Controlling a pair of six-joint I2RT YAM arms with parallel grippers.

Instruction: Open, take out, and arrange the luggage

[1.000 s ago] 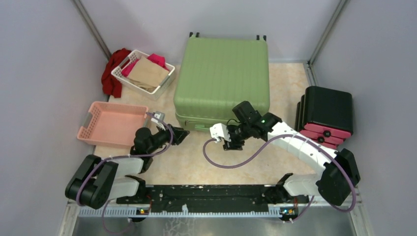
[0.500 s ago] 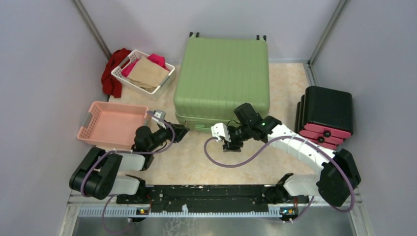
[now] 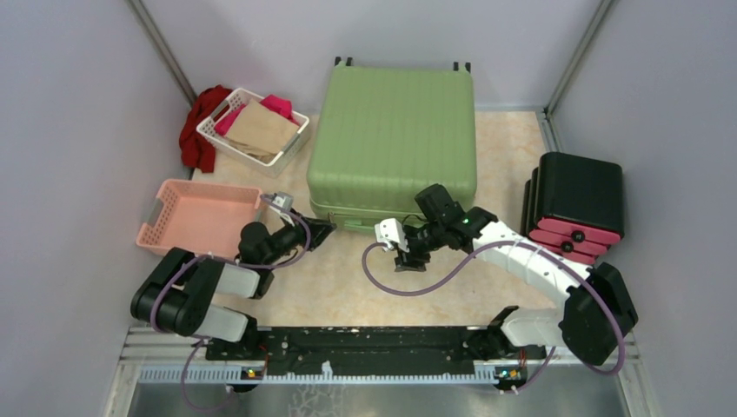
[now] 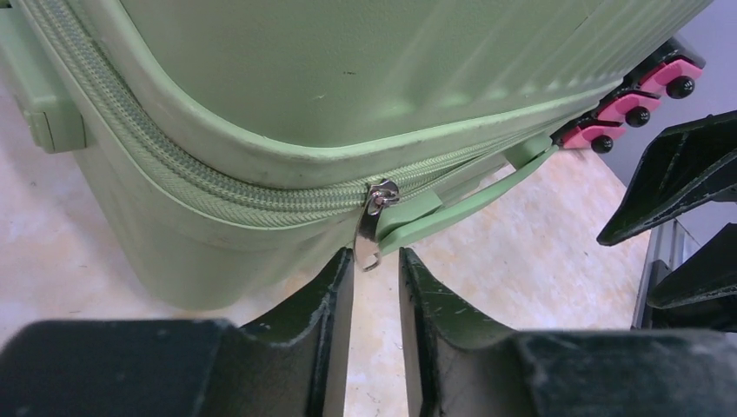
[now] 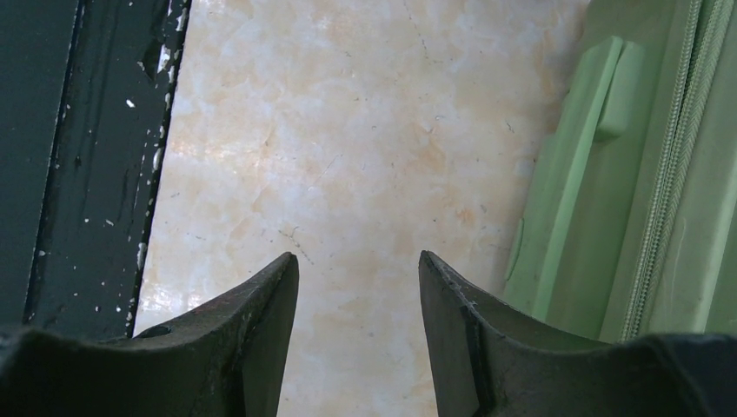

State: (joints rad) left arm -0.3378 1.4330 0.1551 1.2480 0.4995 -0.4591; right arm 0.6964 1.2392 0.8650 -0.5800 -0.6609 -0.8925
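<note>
Hanging at left claw point(image 4: 375, 261) tips, luggage point(image 4: 348, 52) zipper pull point(image 4: 371, 228)

There was one green suitcase point(image 3: 391, 130), with two wheels point(image 3: 343, 62) showing at its far edge and one zipper pull point(image 4: 372, 221). Two baskets stood to its left, one pink basket point(image 3: 155, 217) and one white basket point(image 3: 209, 132). The white one held one tan piece point(image 3: 261, 129) and one pink piece point(image 3: 278, 106); one red cloth point(image 3: 198, 130) lay beside it. One stack of black-and-pink cases point(image 3: 578, 204) stood at the right, their number unclear. Two arms were there, one left arm point(image 3: 209, 291) and one right arm point(image 3: 530, 261).
</note>
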